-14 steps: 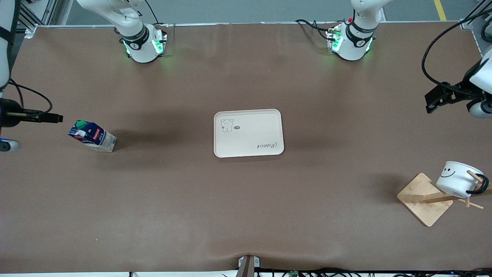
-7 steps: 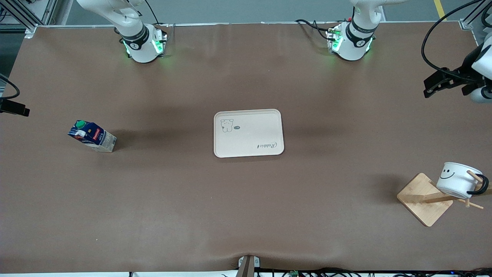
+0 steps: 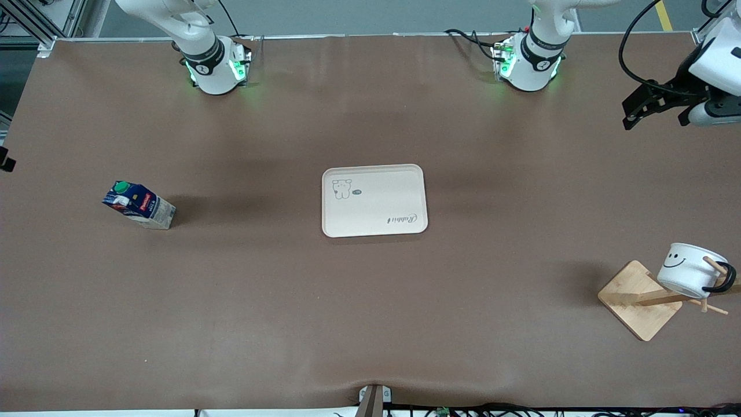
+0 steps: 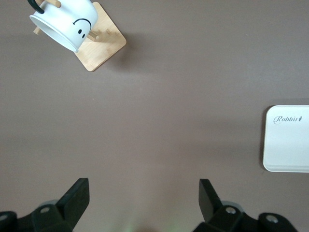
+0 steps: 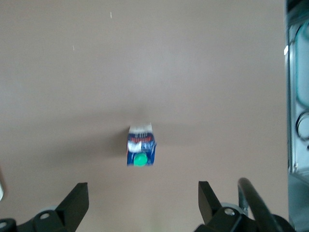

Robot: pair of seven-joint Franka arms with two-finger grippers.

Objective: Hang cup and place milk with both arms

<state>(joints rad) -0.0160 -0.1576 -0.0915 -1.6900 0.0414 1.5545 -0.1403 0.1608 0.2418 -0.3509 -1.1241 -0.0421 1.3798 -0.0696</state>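
Looking from the front, I see the small white smiley-faced mug (image 3: 689,270) hanging on the wooden peg rack (image 3: 642,298), and the dark blue green-capped milk carton (image 3: 139,204) standing on the brown surface (image 3: 370,301). My left wrist view shows my left gripper (image 4: 145,195) with jaws apart. My right wrist view shows my right gripper (image 5: 143,198) above the carton, jaws apart.

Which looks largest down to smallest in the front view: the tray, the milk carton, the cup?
1. Tray, clearly largest.
2. and 3. Cup and milk carton look about alike, so I leave them unranked.

Brown table (image 3: 370,324); grey floor (image 3: 370,14), perhaps yellow line (image 3: 663,14).
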